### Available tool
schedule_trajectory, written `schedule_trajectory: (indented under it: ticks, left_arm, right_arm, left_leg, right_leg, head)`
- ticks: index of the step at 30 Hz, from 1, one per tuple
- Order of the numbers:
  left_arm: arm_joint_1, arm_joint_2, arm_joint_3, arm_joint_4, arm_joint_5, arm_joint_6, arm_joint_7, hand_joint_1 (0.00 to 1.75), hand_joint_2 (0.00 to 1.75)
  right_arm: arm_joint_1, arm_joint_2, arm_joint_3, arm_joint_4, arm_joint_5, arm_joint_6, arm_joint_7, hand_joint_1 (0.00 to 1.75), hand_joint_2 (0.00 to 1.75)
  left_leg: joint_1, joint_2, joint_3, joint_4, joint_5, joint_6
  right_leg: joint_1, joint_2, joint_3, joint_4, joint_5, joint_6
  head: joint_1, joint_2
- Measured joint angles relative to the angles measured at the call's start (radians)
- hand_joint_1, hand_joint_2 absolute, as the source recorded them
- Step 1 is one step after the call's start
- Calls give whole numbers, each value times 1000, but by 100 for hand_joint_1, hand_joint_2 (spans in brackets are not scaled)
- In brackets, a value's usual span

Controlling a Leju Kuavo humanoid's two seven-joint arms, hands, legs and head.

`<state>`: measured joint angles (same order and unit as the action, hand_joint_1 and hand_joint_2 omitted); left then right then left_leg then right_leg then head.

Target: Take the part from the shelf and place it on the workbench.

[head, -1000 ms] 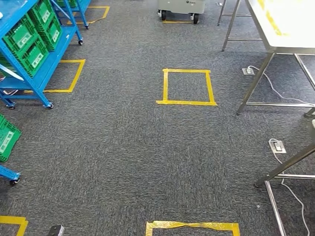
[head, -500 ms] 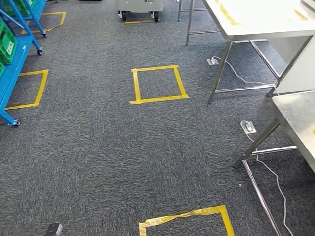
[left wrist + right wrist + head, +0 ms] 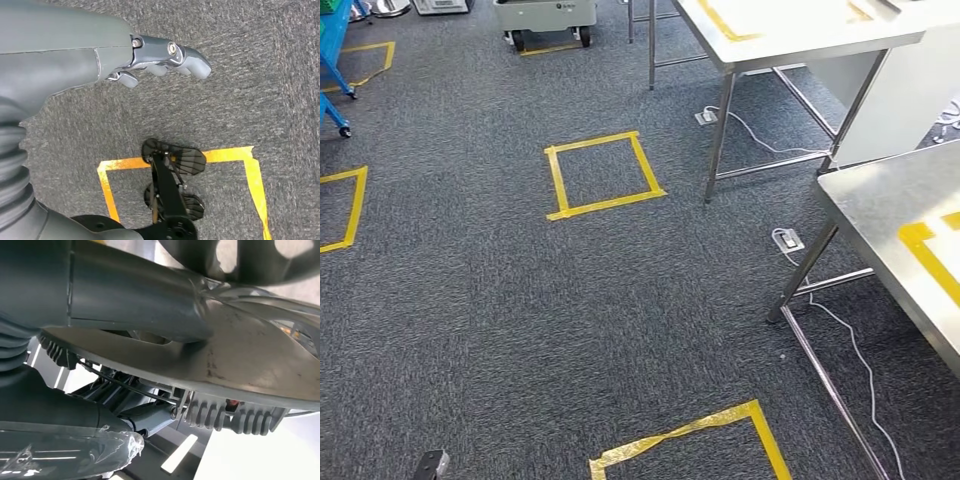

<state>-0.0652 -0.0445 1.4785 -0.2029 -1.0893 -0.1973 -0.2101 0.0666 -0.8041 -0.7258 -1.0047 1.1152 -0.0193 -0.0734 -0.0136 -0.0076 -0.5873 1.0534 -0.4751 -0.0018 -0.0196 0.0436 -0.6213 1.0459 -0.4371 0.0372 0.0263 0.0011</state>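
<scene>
Dark grey carpet (image 3: 486,300) carries yellow tape squares (image 3: 603,175), one near the middle and another at the near edge. A white cable (image 3: 848,340) trails from a floor socket (image 3: 789,240). A wheeled cart (image 3: 545,18) stands far off.

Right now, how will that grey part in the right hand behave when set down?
The part looks stiff: a broad moulded panel with ribs along its edge. Its smooth curved face may slide under the right hand, and probably rock on the workbench.
</scene>
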Motion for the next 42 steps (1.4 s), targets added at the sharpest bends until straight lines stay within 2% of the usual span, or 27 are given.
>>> schedule_trajectory:
  ticks: [2,4,7,9,12,14,21,25,32,36,38,42]
  left_arm:
    - [-1,-2,2,0,6,5,9,0,175]
    - [-1,-4,3,0,10,7,13,0,175]
    - [-1,-4,4,0,10,6,15,0,175]
    - [-2,-4,4,0,6,4,13,0,175]
    - [-5,-3,4,0,-5,11,1,0,175]
    - [-3,-1,4,0,-11,16,-5,0,175]
    - [-4,6,3,0,-11,0,-16,0,175]
    - [-3,5,4,0,-8,-4,-3,0,175]
    - [-5,1,2,0,-16,-34,-3,0,175]
    - [-6,1,1,0,-25,-50,-12,0,175]
    - [-6,0,0,0,-32,-55,-14,0,175]
    - [-6,-3,-4,0,-40,-51,-17,0,0]
  right_arm:
    - [15,3,12,-27,-5,29,9,175,0]
    - [21,7,23,-47,-9,47,19,175,0]
    - [9,9,45,-51,-21,73,29,175,0]
    - [-23,9,64,-34,-46,122,43,175,0]
    - [-65,6,95,37,-77,202,75,175,0]
    - [-75,4,110,87,-86,216,83,175,0]
    - [-89,-13,120,213,-89,162,134,175,0]
    - [-83,-35,68,290,-91,122,139,175,0]
    - [-92,-55,-4,383,-59,106,148,175,0]
    - [-119,-58,-8,414,-35,105,151,0,0]
    - [-132,-59,-8,426,-27,105,149,0,0]
    - [-135,-57,-9,435,-24,91,131,0,0]
  left_leg:
    - [1,-2,14,-40,6,-3]
    - [1,-2,13,-43,8,-6]
    - [0,-2,12,-43,11,2]
    - [-1,-2,11,-43,12,5]
    - [0,-4,11,-42,13,9]
    - [-1,-5,11,-42,13,10]
    - [0,-6,12,-43,14,11]
    - [0,-6,11,-43,14,11]
    - [0,-5,11,-43,14,10]
    - [0,-5,11,-43,14,10]
    - [0,-5,11,-43,14,10]
    - [1,-5,11,-43,14,11]
  right_leg:
    - [3,3,-5,3,-2,-3]
    - [3,3,-4,-3,0,-9]
    - [3,1,1,-13,8,0]
    - [2,1,2,-18,12,7]
    - [3,0,4,-22,14,14]
    - [2,-2,5,-22,14,16]
    - [3,-3,4,-22,14,18]
    - [4,-3,4,-22,14,18]
    - [3,-1,3,-22,14,18]
    - [4,-1,3,-22,15,18]
    - [4,-1,3,-22,15,18]
    - [4,-1,3,-21,15,18]
  head:
    - [0,0]
    - [-1,0]
    - [-1,0]
    - [-2,0]
    - [-1,0]
    - [-2,0]
    - [-2,0]
    - [-2,0]
    - [-2,0]
    - [-2,0]
    - [-2,0]
    - [-2,0]
